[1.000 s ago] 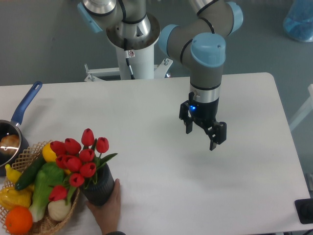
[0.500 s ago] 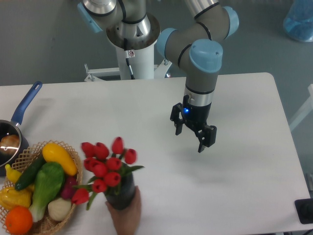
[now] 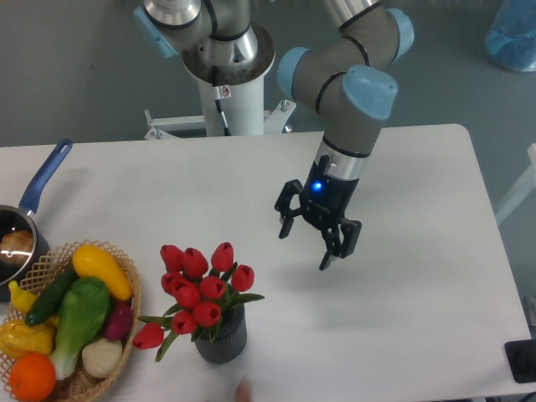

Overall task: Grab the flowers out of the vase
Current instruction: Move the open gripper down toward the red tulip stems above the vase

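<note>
At the near edge, a fingertip (image 3: 243, 387) shows just in front of the vase (image 3: 221, 338). The vase stands upright on the tabletop (image 3: 419, 352), and the flowers (image 3: 201, 285) sit in its mouth with buds upward, so the stems can likely be reached from above or the side. To the left, near the vase, a basket (image 3: 63, 331) of produce limits approach from that side. Farther back, the gripper (image 3: 311, 237) hangs above the tabletop, jaws spread wide and empty, well apart from the flowers. A saucepan (image 3: 25, 219) sits at the far left.
</note>
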Available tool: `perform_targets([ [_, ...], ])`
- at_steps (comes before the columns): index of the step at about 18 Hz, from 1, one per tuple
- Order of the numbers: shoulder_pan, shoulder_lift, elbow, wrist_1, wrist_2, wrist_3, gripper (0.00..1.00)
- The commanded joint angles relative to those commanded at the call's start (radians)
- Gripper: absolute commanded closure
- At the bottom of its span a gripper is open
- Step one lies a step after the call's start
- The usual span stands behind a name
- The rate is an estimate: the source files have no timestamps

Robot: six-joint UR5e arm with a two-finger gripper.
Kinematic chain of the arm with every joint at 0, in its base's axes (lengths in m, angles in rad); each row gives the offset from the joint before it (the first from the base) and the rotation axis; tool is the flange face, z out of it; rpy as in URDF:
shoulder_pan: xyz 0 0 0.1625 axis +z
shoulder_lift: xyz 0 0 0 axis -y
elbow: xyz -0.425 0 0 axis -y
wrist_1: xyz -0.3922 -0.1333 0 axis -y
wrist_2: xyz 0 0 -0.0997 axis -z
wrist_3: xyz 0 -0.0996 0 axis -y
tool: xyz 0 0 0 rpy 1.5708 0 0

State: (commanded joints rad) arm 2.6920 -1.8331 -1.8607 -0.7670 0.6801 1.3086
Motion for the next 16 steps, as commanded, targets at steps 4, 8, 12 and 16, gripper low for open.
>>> perform_targets([
  [4,-0.011,-0.009,-0.002,-0.002,-0.066,-0.008,0.00],
  [8,-0.054,-0.054,0.012,0.000,-0.143,-0.020,0.00],
  [12,-0.077,-0.060,0.014,0.000,-0.171,-0.020,0.00],
  [16,-0.100,-0.077,0.023,0.002,-0.220,-0.020,0.00],
])
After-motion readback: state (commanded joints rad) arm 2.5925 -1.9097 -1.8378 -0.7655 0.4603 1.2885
